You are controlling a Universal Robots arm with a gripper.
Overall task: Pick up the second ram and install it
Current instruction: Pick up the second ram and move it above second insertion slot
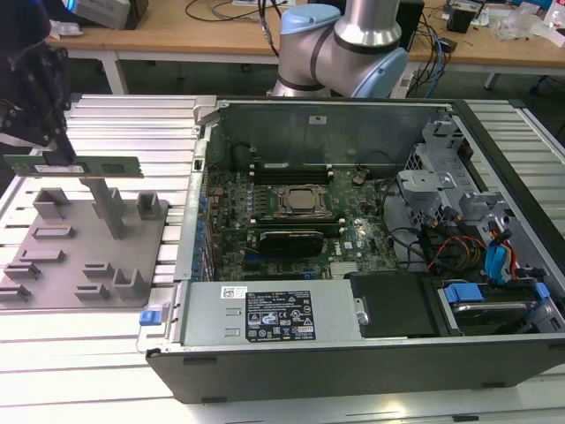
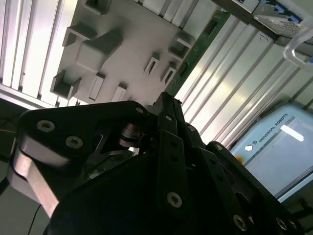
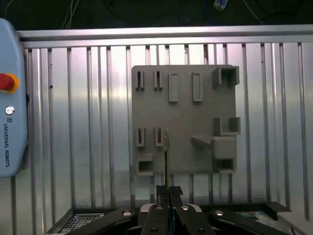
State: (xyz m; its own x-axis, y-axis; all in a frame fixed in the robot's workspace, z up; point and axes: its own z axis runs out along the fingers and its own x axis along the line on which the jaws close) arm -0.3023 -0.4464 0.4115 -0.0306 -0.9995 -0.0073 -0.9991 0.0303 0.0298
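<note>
Exterior view shows the gripper [image 1: 58,157], jaws pinching the second ram [image 1: 97,166], holding it level above the grey holder plate [image 1: 88,240], beside the open computer case [image 1: 353,371].

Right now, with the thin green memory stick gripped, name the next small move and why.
Probably carry the thin greenish-grey memory stick toward the open black computer case at the exterior view's right, keeping it level: the gripper is shut on it above the grey plastic holder tray, apart from the motherboard.
</note>
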